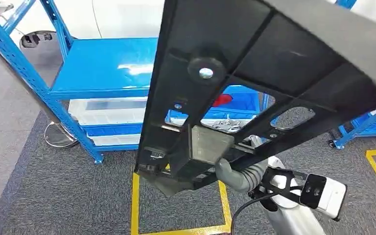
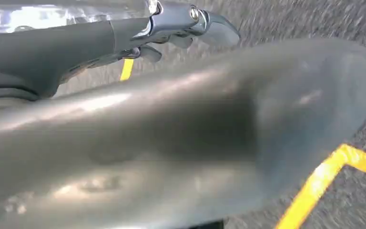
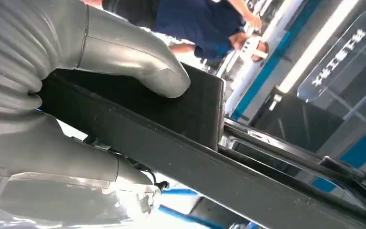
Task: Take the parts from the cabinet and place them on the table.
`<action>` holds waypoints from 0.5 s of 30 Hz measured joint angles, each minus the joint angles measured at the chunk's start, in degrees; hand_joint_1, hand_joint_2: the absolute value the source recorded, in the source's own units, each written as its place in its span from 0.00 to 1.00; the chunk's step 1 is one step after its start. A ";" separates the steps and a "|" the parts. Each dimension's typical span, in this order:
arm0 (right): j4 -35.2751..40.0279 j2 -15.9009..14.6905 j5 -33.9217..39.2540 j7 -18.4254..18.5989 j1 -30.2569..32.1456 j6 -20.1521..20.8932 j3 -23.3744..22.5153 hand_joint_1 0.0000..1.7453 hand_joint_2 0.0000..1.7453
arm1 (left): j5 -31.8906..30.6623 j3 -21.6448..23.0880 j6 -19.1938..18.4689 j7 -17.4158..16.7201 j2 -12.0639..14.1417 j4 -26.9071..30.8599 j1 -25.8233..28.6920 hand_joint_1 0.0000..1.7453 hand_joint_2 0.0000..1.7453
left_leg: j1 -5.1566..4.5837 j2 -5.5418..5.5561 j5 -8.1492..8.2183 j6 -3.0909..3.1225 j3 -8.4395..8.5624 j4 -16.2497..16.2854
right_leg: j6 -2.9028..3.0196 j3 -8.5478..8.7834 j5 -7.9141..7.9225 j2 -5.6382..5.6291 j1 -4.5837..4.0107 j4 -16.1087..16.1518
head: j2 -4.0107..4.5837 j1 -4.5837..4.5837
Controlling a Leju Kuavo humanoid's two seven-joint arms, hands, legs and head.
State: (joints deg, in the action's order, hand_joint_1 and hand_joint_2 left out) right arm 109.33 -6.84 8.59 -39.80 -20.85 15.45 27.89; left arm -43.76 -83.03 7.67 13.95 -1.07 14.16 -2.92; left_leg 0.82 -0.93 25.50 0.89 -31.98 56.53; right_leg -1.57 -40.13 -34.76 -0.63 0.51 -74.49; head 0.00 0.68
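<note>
A large black ribbed plastic part (image 1: pixel 274 63) with round and oval cut-outs is lifted close to my head camera and tilts across the upper right of the head view. My right hand (image 1: pixel 240 174) grips its lower edge from below. In the right wrist view the grey thumb (image 3: pixel 133 57) presses on the part's flat black block (image 3: pixel 195 109), with the other fingers (image 3: pixel 66 157) under the rail. My left hand (image 2: pixel 171 133) hangs over the grey carpet and holds nothing, its thumb and dark fingers (image 2: pixel 186 24) apart.
A blue metal cabinet rack (image 1: pixel 107 63) stands ahead with white bins (image 1: pixel 107 110) on its lower level. Behind the part sits a blue bin of metal pieces (image 1: pixel 230 122). Yellow tape (image 1: pixel 176 230) marks a square on the carpet. A person in blue (image 3: pixel 205 24) stands nearby.
</note>
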 joint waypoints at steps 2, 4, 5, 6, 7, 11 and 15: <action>-0.24 -0.02 0.65 0.00 0.05 -0.13 -0.50 1.00 1.00 | -0.54 0.46 0.78 1.00 0.00 0.00 -0.04 0.00 0.00 | -0.12 -0.78 -0.01 -0.02 -0.23 0.24 | -0.01 0.22 1.71 0.14 0.16 0.31 | 0.00 0.00; -0.46 -0.04 1.25 0.00 -0.21 -0.35 -0.72 1.00 1.00 | -0.81 0.68 1.05 1.38 0.00 0.00 -0.23 0.00 0.00 | -0.15 -1.51 0.08 -0.17 -0.19 0.52 | 0.27 5.13 6.48 1.05 0.18 9.63 | 0.00 0.00; -0.48 -0.04 1.35 0.00 -0.43 -0.85 -0.79 1.00 1.00 | -1.05 0.90 1.20 1.51 0.02 0.00 -0.35 0.00 0.00 | -0.27 -1.77 0.20 -0.35 -0.18 0.72 | 0.64 8.05 8.44 2.93 0.06 15.09 | 0.00 -0.02; -0.57 -0.04 1.38 0.02 -0.69 -1.31 -0.81 1.00 1.00 | -1.20 1.09 1.29 1.59 0.04 0.00 -0.40 0.00 0.00 | -0.75 -2.01 0.35 -0.76 -0.35 1.08 | 1.15 8.36 7.66 4.46 -0.65 16.57 | 0.00 0.00; -0.57 -0.04 1.40 0.00 -0.77 -1.57 -0.85 1.00 1.00 | -1.31 1.24 1.24 1.64 0.15 0.00 -0.43 0.00 0.00 | -0.73 -2.25 0.22 -1.05 -0.44 1.03 | 1.46 8.07 7.98 3.53 -0.49 16.51 | 0.00 0.13; -0.46 -0.28 1.00 0.00 -0.40 -1.79 -1.29 1.00 1.00 | -1.86 1.92 -0.42 1.09 0.50 -0.02 -0.58 0.00 0.00 | -0.41 -2.42 0.87 -2.37 -0.52 1.46 | 2.64 7.91 8.77 1.90 -0.12 17.11 | 0.00 0.07; 0.66 -0.26 -0.92 -0.02 2.03 1.18 -2.32 1.00 1.00 | -1.53 1.92 -0.57 1.46 0.50 -0.02 -0.04 0.00 0.00 | -0.21 0.34 9.16 -3.05 -7.18 17.34 | 3.11 7.65 9.00 0.09 -0.21 17.07 | 0.00 0.11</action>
State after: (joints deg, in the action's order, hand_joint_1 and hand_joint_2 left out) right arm 109.98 -7.10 7.67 -39.82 -18.83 16.63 25.57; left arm -45.29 -81.11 7.10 15.41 -0.57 14.14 -2.96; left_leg 0.62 -0.59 34.66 -2.16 -39.16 73.86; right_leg 1.54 -32.48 -25.76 -0.54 0.30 -57.42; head 0.00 0.79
